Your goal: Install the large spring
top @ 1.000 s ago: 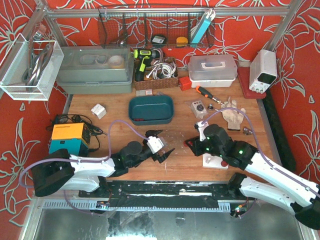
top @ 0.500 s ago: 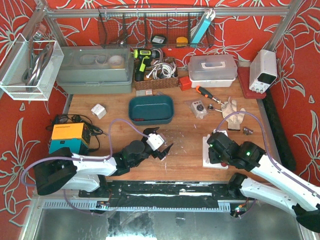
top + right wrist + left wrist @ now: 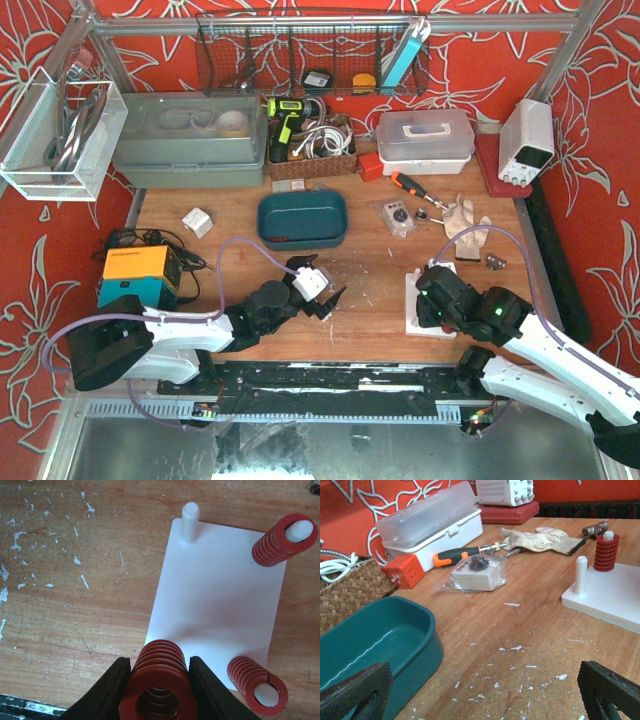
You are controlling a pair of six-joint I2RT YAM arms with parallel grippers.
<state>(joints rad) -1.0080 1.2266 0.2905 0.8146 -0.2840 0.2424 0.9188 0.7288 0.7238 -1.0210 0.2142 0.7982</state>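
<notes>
Right arm's fingers (image 3: pixel 107 692) are clamped on the large red coil spring (image 3: pixel 157 677), at the corner of the white rectangular plastic base plate (image 3: pixel 215 595) nearest that wrist camera. Not released, and I can't tell if it's over a peg. Two smaller red springs (image 3: pixel 282 537) look seated; the thin white peg (image 3: pixel 190 514) is bare. Left arm's fingers (image 3: pixel 355 690) are wide apart, empty. Left wrist view shows the pegs side-on. In the top view the arm hides the spring.

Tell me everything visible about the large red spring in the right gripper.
The large spring is a glossy red coil, wider than the two small springs beside it. Seen end-on, its hollow core faces the camera. The right gripper clamps its sides with black fingers, over a corner of the white plate. Whether it touches the plate is hidden.
</notes>
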